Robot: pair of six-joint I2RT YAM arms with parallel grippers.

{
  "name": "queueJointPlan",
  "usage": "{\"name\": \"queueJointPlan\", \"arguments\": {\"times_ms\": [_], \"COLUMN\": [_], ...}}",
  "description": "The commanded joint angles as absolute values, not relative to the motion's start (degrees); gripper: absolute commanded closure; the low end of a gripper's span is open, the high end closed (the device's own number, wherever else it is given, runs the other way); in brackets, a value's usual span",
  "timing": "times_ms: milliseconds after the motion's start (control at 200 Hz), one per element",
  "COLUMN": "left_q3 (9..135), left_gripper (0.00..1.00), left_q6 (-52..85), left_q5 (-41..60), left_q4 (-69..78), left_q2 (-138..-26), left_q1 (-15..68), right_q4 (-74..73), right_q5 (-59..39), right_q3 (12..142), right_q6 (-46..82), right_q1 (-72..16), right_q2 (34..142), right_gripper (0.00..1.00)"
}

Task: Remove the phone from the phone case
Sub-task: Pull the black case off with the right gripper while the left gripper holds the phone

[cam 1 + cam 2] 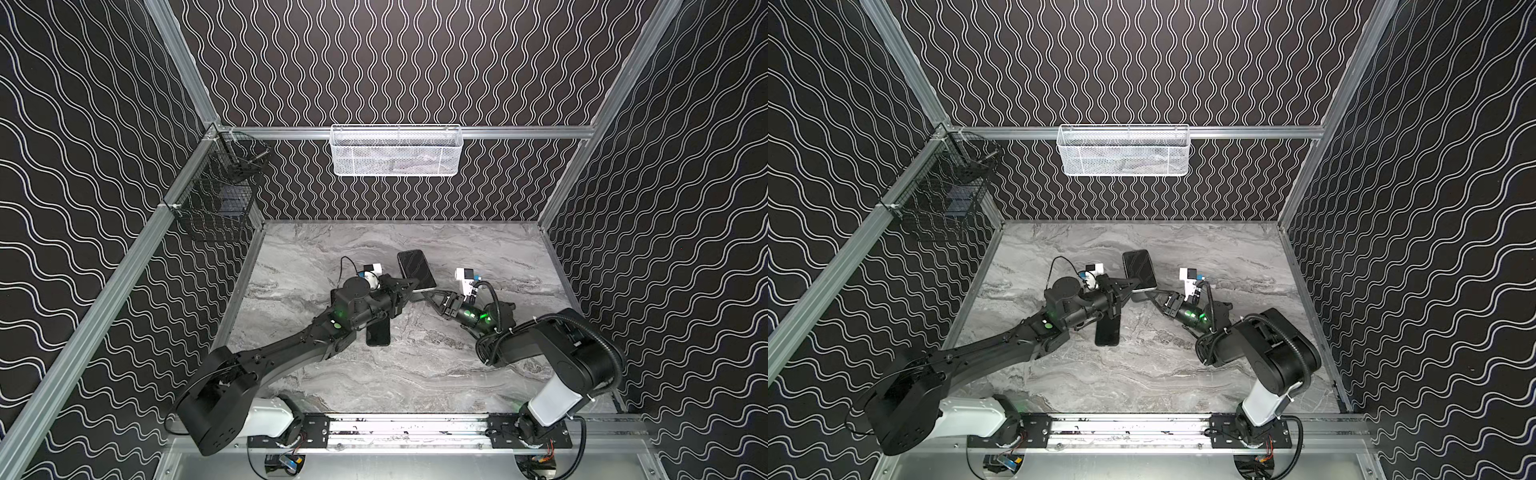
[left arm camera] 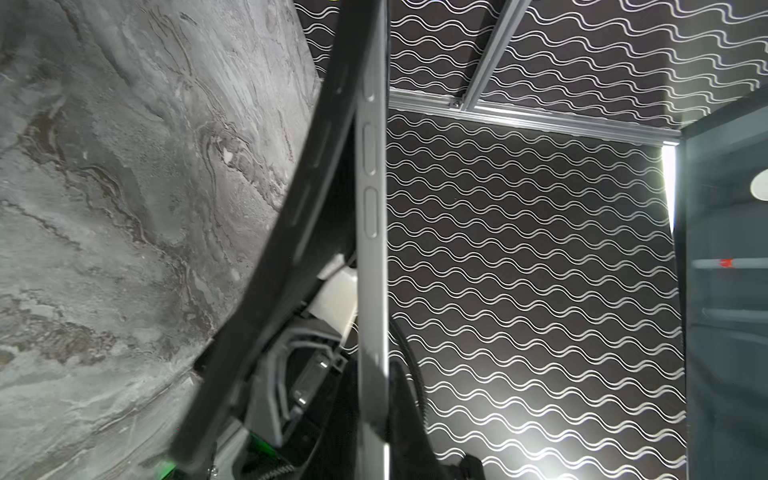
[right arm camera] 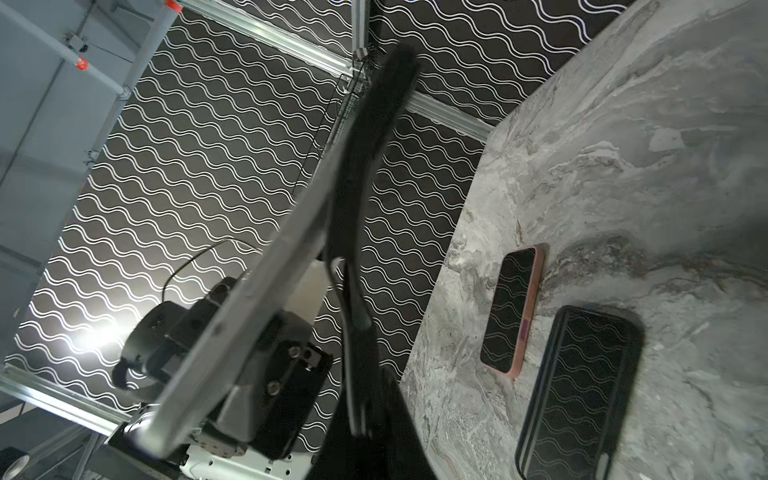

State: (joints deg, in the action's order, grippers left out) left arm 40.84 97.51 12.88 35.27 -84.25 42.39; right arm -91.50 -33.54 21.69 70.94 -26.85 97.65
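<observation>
The left tool is pressed together on the near end of the slim phone with a grey metal frame and dark glass screen. It holds the phone lifted above the grey marble tabletop. Just beside it, at the same end, the right tool is pinching the black flexible phone case.

I judge this division to be on purpose: one tool fixes the hard phone so that the other can pull the soft case away from it. Holding both in the air also gives the case room to bend, I think.

In the left wrist view the case curves away from the phone close to the tools and leaves a wedge-shaped gap. Farther from the tools the two appear to meet again. So the phone is partly out, and its far end seems to sit in the case.

Beyond the case, seen from the right tool, a pink-cased phone and a dark-cased phone lie flat on the tabletop. They are well apart from the work and probably wait there.
</observation>
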Motion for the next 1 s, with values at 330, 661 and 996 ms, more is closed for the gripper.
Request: {"name": "queueJointPlan", "arguments": {"times_ms": [330, 661, 996], "left_q3": [41.3, 41.6, 43.2], "left_gripper": [1.00, 1.00, 1.00], "left_q6": [98.9, 98.2, 93.1], "left_q5": [14.5, 14.8, 13.4], "left_q4": [44.6, 45.9, 44.7], "left_q2": [-81.9, -83.0, -81.7], "left_q1": [42.4, 42.4, 41.2], "right_q4": [-98.8, -98.9, -96.9], "right_q5": [-30.1, -29.0, -27.7], "right_q3": [21.0, 20.1, 17.3], "right_q6": [70.7, 70.4, 69.1], "right_q1": [-26.1, -26.1, -26.1], "right_q2": [100.2, 100.2, 96.6], "right_gripper": [0.89, 0.89, 0.89]}}
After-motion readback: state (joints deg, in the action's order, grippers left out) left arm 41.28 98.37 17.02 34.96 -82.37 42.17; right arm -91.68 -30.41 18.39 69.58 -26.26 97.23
